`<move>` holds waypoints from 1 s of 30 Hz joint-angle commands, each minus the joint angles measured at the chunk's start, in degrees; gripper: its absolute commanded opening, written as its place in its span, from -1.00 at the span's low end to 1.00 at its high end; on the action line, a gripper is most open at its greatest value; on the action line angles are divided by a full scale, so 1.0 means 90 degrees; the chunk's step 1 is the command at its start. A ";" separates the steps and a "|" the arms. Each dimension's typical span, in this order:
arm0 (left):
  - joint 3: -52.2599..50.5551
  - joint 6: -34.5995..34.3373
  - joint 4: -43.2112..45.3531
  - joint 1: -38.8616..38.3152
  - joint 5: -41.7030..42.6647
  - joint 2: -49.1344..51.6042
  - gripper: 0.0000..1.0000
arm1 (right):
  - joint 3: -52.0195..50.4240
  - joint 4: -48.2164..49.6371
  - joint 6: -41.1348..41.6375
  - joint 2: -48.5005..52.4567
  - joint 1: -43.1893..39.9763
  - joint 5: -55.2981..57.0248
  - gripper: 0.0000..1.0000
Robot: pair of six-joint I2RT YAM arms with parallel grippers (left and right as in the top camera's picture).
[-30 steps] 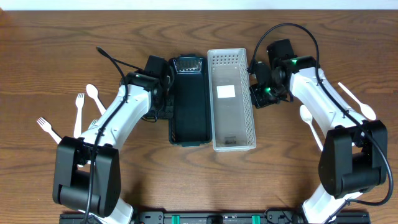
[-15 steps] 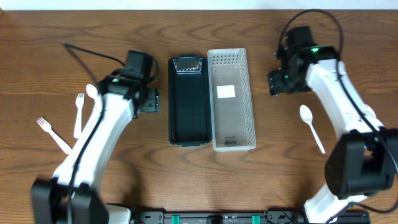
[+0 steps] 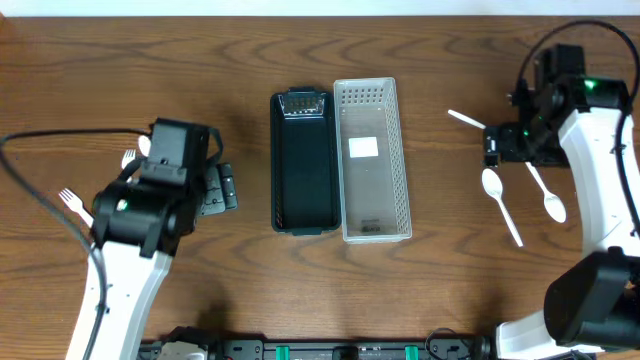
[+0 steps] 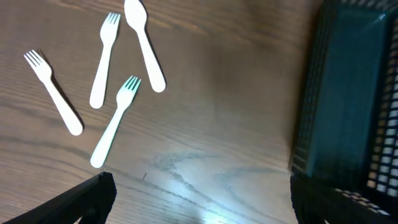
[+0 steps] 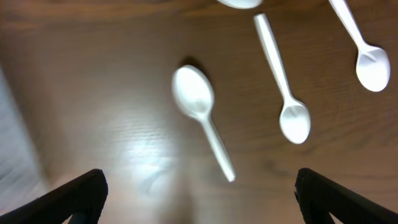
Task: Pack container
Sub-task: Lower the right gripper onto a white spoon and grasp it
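The left gripper (image 4: 200, 183) and right gripper (image 5: 200, 177) both gape wide, empty. Forks (image 4: 115, 119) lie at nine o'clock of the black tray (image 3: 303, 170), spoons (image 5: 198, 107) at three o'clock of the white basket (image 3: 375, 200). I'd set the right gripper square across the nearest handle, then close.

My fingers (image 4: 81, 199) are spread wide, with bare wooden table (image 4: 217, 112) between them. Beyond one fingertip lie a white spoon (image 4: 145, 45) and three white forks (image 4: 104, 60), the nearest fork (image 4: 115, 122) just ahead of it. The black basket (image 4: 348, 106) stands just beyond the other.
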 commanded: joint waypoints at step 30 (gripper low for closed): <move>0.0107 -0.0202 0.0010 0.0015 -0.0075 -0.0284 0.86 | -0.2980 0.2936 -0.1960 0.0267 -0.0379 -0.0257 0.74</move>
